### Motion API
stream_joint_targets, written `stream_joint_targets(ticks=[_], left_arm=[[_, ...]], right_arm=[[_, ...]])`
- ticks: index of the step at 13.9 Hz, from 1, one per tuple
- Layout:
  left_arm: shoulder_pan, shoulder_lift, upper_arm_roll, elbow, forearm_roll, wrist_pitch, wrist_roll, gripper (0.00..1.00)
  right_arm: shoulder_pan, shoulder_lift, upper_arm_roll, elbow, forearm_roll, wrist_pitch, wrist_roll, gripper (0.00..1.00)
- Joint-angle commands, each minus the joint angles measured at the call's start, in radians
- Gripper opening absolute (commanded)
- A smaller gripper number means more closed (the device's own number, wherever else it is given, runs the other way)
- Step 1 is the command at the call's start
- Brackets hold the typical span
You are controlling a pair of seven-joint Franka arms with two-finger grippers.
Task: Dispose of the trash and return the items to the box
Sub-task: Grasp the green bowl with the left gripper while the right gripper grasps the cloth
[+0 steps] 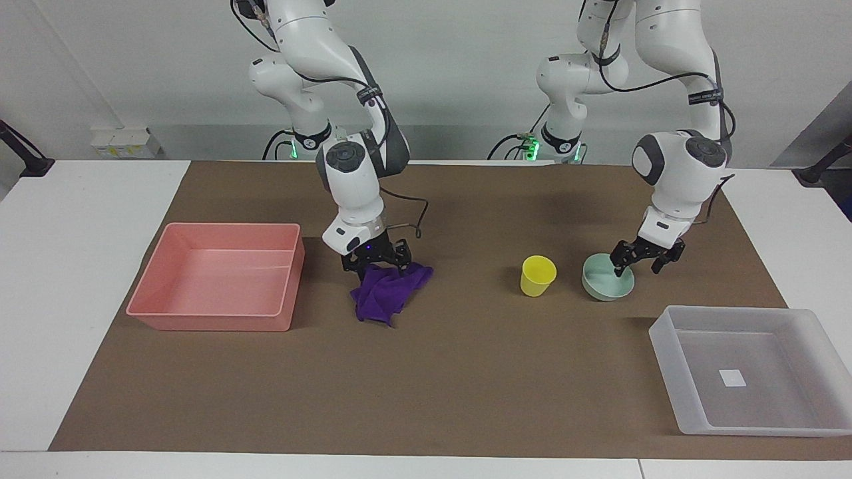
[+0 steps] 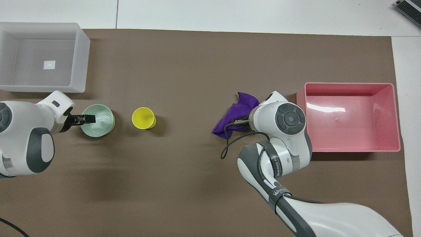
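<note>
- Now, the box [image 1: 732, 310] sits empty near the left tool [image 1: 638, 265], toward the left arm's end of the desk [image 1: 466, 379], farther from the robots than the bowl.
- The left tool is low at the bowl [image 1: 606, 285], released: its jaws stand apart, astride the rim, one finger inside and one outside. Risk: a thin, curved rim pinched at one edge could let the bowl tip or slip as it lifts.
- The cup [image 1: 538, 275] stands upright just beside the bowl, away from the left tool. A bowl that swings or skids might knock it over.
- The rag [image 1: 385, 298] lies crumpled directly under the right tool [image 1: 376, 263], whose jaws are spread and pressed down onto the edge of the cloth nearest the robots, not yet pinched.
- Risk here: the grip sits near the rag's edge, so the jaws may catch only a fold. The cloth could then slide free, or trail and drape over the wall instead of dropping inside.
- The pink bin [image 1: 213, 227] sits beside the right tool, toward the right arm's end, empty.
</note>
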Motion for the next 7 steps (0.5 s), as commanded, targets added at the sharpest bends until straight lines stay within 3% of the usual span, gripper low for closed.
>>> stream_joint_targets(ticks=[1,3,4,7], left_arm=[[0.013,0.007,-0.007,-0.024,0.009,0.030,-0.012,0.99],[0.013,0.007,-0.007,-0.022,0.009,0.027,-0.012,0.15],[0.013,0.009,-0.007,-0.016,0.009,0.026,-0.015,0.00],[0.013,0.003,-0.007,-0.010,0.009,0.021,-0.015,0.00]], right_arm=[[-0.005,-0.002,0.009,-0.014,0.031,0.025,0.001,0.00],[-0.003,-0.002,0.009,-0.010,0.031,0.021,0.032,0.00],[-0.003,-0.004,0.007,-0.010,0.031,0.016,0.037,0.00],[-0.003,-0.022,0.006,-0.003,0.029,-0.017,0.080,0.00]])
